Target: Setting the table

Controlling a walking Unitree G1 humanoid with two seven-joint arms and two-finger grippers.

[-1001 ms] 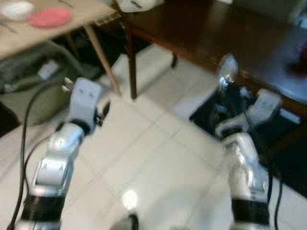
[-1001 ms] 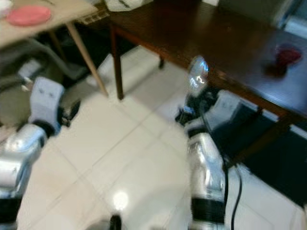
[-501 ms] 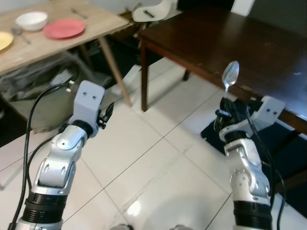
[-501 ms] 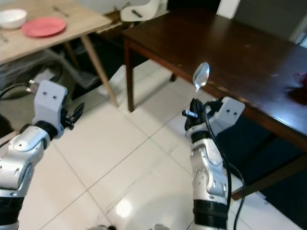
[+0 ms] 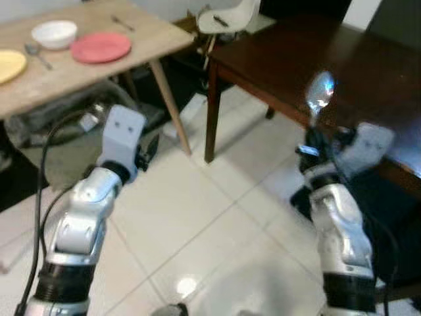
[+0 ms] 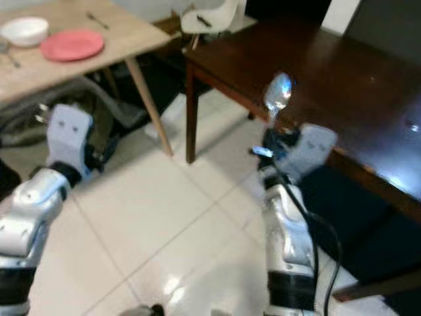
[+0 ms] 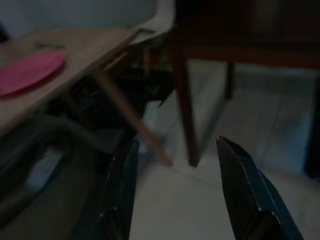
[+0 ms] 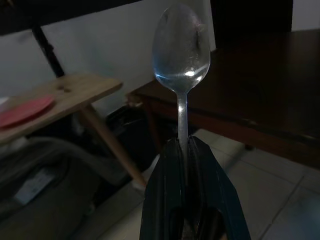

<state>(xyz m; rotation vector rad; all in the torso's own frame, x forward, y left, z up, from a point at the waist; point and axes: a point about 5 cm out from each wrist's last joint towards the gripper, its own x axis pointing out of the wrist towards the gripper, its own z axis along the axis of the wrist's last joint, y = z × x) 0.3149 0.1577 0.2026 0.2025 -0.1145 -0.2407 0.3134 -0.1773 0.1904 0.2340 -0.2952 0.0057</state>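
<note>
Right wrist view shows my right gripper (image 8: 186,150) clenched on the handle of a spoon (image 8: 181,47), which stands bowl-up from between the two black fingers. In the left eye view that spoon (image 5: 320,92) is held in the air over the white tiled floor (image 5: 217,217), just in front of the near edge of the dark counter (image 5: 342,66), whose top I can see carries nothing in this corner. My left gripper (image 7: 175,190) hangs released, its fingers spread with nothing between them, lower than the light wooden counter (image 5: 99,62). On that light counter lie a red plate (image 5: 100,47), a white bowl (image 5: 54,33) just beside it, a yellow plate (image 5: 10,64) at the picture's edge and what looks like cutlery between them. As I judge it, I am mid-carry: the spoon is fetched but not laid, and no place setting is yet made on the dark counter.
</note>
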